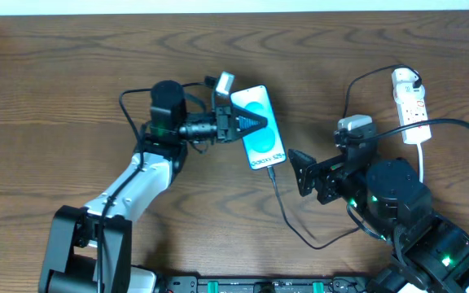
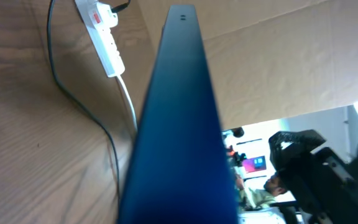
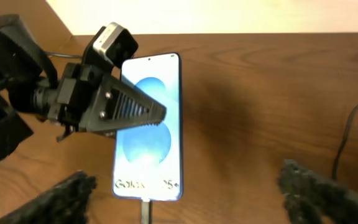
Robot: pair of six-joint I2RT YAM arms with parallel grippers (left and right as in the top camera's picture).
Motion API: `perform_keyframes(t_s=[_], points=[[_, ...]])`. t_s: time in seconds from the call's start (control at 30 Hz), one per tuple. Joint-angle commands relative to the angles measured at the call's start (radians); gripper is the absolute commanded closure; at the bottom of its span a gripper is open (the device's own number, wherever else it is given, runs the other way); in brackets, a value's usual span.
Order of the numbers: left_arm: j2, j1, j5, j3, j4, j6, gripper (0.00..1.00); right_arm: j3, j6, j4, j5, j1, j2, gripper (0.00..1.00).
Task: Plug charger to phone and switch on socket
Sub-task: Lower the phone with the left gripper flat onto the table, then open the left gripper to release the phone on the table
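Fingers on your left gripper (image 1: 255,122) clamp the blue-screened rectangular phone (image 1: 265,146); right gripper (image 1: 302,172) fingers stand apart. Jerking the phone could unseat the thin black charger (image 1: 282,203).

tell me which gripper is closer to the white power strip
Right. The right gripper, open, is left of the power strip and nearer the robot. The left gripper is much farther left, clamped on the phone.

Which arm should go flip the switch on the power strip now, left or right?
Right. The right claw is open and empty, and the socket lies on its side. The left claw is shut on the phone, where the charger looks plugged in.
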Motion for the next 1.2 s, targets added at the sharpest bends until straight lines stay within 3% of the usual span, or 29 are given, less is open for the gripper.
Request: perform_keyframes(t_s=[0.0, 0.23, 0.43, 0.73, 0.83, 0.97, 1.17], points=[[0.000, -0.043, -0.101, 0.005, 0.008, 0.048, 0.93, 0.021, 0.011, 0.000, 0.056, -0.003, -0.013, 0.01], [0.001, -0.064, -0.272, 0.036, -0.095, 0.060, 0.93, 0.021, 0.036, -0.002, 0.138, -0.003, -0.066, 0.01], [0.041, -0.064, -0.292, 0.190, -0.264, 0.151, 0.94, 0.021, 0.036, -0.021, 0.211, -0.003, -0.134, 0.01], [0.371, -0.082, -0.185, 0.624, -0.579, 0.285, 0.93, 0.021, 0.041, -0.075, 0.249, -0.005, -0.171, 0.01], [0.504, -0.100, -0.167, 0.715, -0.725, 0.385, 0.93, 0.021, 0.043, -0.076, 0.262, -0.005, -0.171, 0.01], [0.600, -0.114, -0.186, 0.718, -0.833, 0.484, 0.93, 0.021, 0.044, -0.076, 0.273, -0.005, -0.171, 0.01], [0.671, -0.139, -0.182, 0.718, -0.853, 0.571, 0.93, 0.020, 0.051, -0.076, 0.280, -0.005, -0.169, 0.01]])
